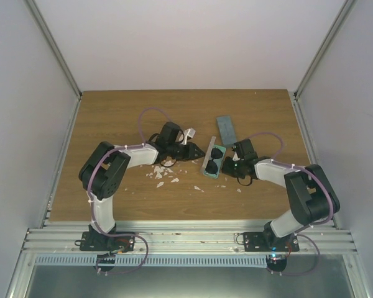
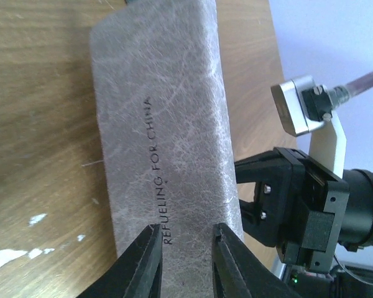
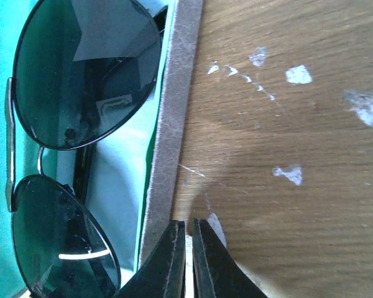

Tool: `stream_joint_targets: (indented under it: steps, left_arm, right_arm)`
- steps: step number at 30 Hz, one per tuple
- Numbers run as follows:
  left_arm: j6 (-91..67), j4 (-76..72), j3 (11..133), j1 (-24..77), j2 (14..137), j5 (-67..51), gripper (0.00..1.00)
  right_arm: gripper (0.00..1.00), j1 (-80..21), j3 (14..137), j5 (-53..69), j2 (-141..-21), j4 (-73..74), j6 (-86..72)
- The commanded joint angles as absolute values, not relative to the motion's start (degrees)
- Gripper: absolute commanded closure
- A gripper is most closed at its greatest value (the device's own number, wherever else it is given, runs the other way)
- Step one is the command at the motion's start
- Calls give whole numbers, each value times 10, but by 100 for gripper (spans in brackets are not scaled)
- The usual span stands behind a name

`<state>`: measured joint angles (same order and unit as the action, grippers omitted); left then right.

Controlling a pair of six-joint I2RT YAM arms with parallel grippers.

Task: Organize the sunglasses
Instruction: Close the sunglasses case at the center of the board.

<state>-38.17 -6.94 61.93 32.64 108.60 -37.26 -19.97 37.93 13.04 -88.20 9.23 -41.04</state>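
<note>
The dark-lensed sunglasses (image 1: pixel 215 158) lie folded in an open case with a teal lining (image 1: pixel 206 165) at mid-table. In the right wrist view they (image 3: pixel 81 81) fill the left, beside the case's grey rim (image 3: pixel 171 112). My right gripper (image 1: pixel 227 166) is just right of the case. Its fingers (image 3: pixel 188 222) are shut and empty, low over the wood beside the rim. My left gripper (image 1: pixel 199 152) is at the case's left side. It is open (image 2: pixel 185 230) over a grey lettered case surface (image 2: pixel 161 105). The paler pair is not clearly in view.
A closed blue-grey case (image 1: pixel 225 129) lies behind the open one. White chipped patches (image 1: pixel 158 174) mark the wood under the left arm. The right arm's wrist (image 2: pixel 298 205) is close to the left gripper. Metal posts and walls bound the table.
</note>
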Motion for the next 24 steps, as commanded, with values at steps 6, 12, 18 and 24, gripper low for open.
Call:
stream_joint_targets:
  steps: [6,12,18,24]
  left_arm:
    - [-377,-128,660,362,1145,-437,79]
    - [-371,-96,676,390,1170,-399,79]
    - [-372,-58,673,399,1179,-349,80]
    - [-356,-41,672,399,1124,-325,77]
  right_arm:
    - [94,-192,376,192,-920,48,-390]
    - [97,-192,369,208,-926,31,-411]
    - [98,-186,355,187,-909,35,-433]
    - [96,-185,355,93,-820,90,-430]
